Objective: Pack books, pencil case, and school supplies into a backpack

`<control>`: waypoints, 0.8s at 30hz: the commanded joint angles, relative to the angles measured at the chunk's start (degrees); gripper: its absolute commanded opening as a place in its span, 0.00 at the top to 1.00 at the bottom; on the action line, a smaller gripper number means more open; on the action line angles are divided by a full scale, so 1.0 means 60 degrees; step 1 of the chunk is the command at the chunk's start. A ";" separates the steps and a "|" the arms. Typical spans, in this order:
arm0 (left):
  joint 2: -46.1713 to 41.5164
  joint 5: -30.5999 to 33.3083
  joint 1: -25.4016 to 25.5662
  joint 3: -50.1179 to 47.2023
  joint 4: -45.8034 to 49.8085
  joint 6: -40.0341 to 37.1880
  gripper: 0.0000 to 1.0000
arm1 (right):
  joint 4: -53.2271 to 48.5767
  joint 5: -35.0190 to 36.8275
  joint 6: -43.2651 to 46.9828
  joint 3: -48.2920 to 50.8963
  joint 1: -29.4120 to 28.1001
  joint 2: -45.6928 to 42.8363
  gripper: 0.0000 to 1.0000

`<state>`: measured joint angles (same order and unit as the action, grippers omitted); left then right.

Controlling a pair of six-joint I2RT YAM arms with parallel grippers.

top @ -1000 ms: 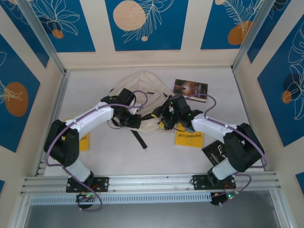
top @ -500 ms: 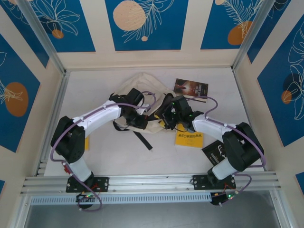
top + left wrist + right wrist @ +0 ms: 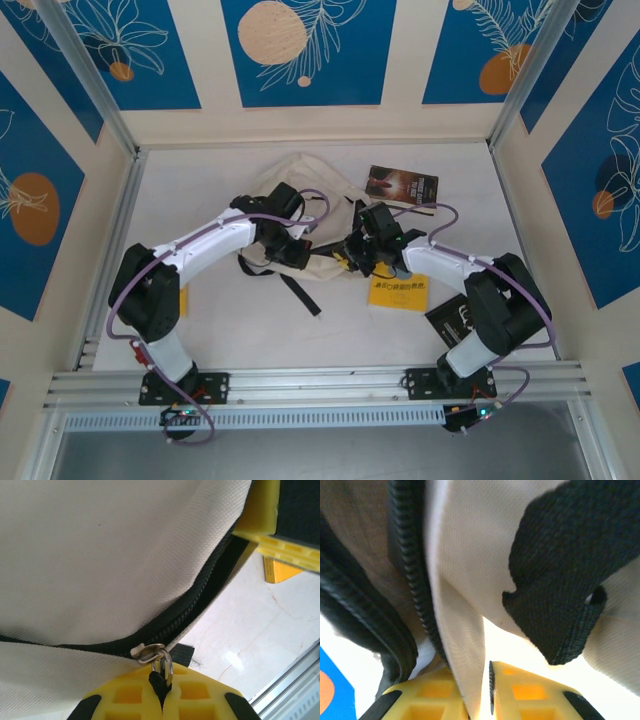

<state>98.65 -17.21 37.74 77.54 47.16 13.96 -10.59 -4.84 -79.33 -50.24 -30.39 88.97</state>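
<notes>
Pinching the zip pull (image 3: 159, 662) tight, the left gripper (image 3: 160, 692) sits at the black zip (image 3: 200, 597) of the cream backpack (image 3: 288, 172), which lies mid-bench (image 3: 190, 190) between both arms. Opposite, the right gripper (image 3: 482, 692) is closing on a fold of its fabric. The dark brown book (image 3: 402, 186) lies just behind, and the yellow book (image 3: 398, 294) and black book (image 3: 450, 320) by the right arm.

White tabletop (image 3: 250, 330), aluminium rail (image 3: 320, 382) along near edge, blue wall panels (image 3: 350, 60), perhaps leaf-printed.
</notes>
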 commanded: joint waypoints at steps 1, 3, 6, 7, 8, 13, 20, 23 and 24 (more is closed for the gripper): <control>-0.0087 0.0364 -0.0072 0.0307 0.0708 -0.0508 1.00 | -0.1126 0.1001 0.0374 -0.0211 0.0040 0.0142 0.85; -0.0089 0.0585 -0.0162 0.0251 0.0929 -0.0572 1.00 | -0.1311 0.1336 0.0490 -0.0222 0.0055 0.0165 0.86; -0.0116 0.0988 -0.0379 0.0153 0.1144 -0.0564 1.00 | -0.1575 0.1866 0.0669 -0.0225 0.0085 0.0241 0.89; -0.0134 0.1071 -0.0467 0.0108 0.1174 -0.0560 1.00 | -0.1659 0.2021 0.0737 -0.0261 0.0085 0.0294 0.90; -0.0127 0.1095 -0.0534 0.0075 0.1200 -0.0573 1.00 | -0.1729 0.2123 0.0801 -0.0294 0.0098 0.0342 0.91; -0.0160 0.1203 -0.0951 0.0005 0.1336 -0.0656 1.00 | -0.2120 0.2809 0.1092 -0.0531 0.0129 0.0582 0.93; -0.0086 0.1063 -0.1419 -0.0076 0.1415 -0.0819 1.00 | -0.2258 0.3164 0.1297 -0.0663 0.0198 0.0655 0.94; 0.0061 0.1264 -0.1596 -0.0090 0.1284 -0.0564 1.00 | -0.1985 0.2942 0.1455 -0.0694 0.0180 0.0670 0.94; 0.0112 0.1432 -0.1666 -0.0091 0.1212 -0.0432 1.00 | -0.1864 0.2818 0.1520 -0.0720 0.0166 0.0711 0.94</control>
<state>98.78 -13.91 30.76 77.52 50.15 10.11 -16.45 4.51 -72.49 -54.68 -30.94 91.44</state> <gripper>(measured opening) 0.050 0.065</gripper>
